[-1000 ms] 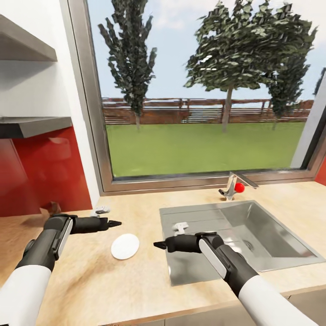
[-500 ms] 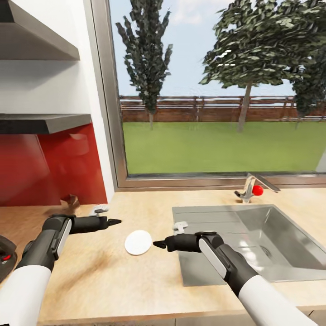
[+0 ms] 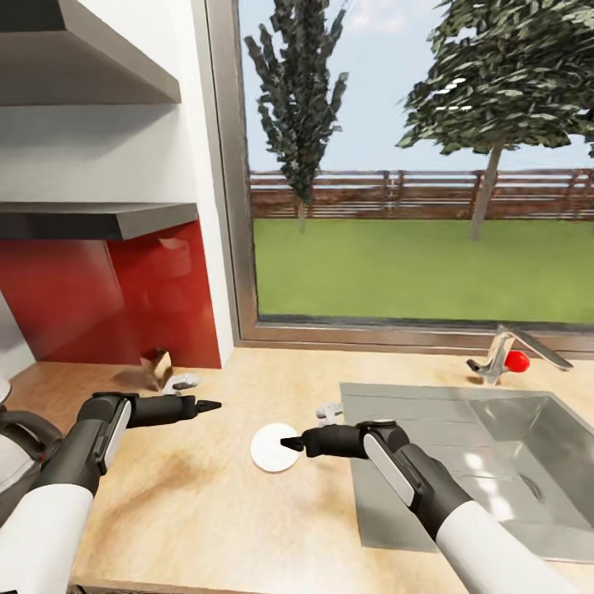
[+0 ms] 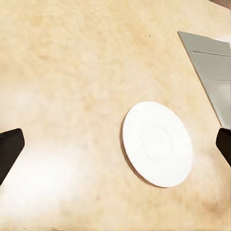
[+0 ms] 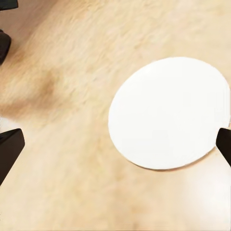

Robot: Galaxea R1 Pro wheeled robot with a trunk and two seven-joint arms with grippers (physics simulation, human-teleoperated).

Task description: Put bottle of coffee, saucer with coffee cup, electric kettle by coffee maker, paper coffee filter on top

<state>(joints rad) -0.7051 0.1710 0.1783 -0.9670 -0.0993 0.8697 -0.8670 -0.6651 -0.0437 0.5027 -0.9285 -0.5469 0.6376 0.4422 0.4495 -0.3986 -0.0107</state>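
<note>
Head view: the camera has swung left since 1 second ago, bringing the electric kettle [image 3: 15, 445] in at the left edge. The saucer [image 3: 275, 447] lies on the countertop [image 3: 206, 511] left of the sink [image 3: 495, 462], between the left gripper [image 3: 206, 406] and right gripper [image 3: 289, 444].

Left wrist view: fingers spread wide, nothing held, above the saucer [image 4: 157, 143].

Right wrist view: spread, empty, the saucer [image 5: 168, 112] beneath.

The base seems headed towards the coffee maker's end.

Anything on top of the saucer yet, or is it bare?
The saucer is bare: its whole white top shows, with no cup on it. It lies flat on the countertop beside the sink. What is under it is covered.
</note>
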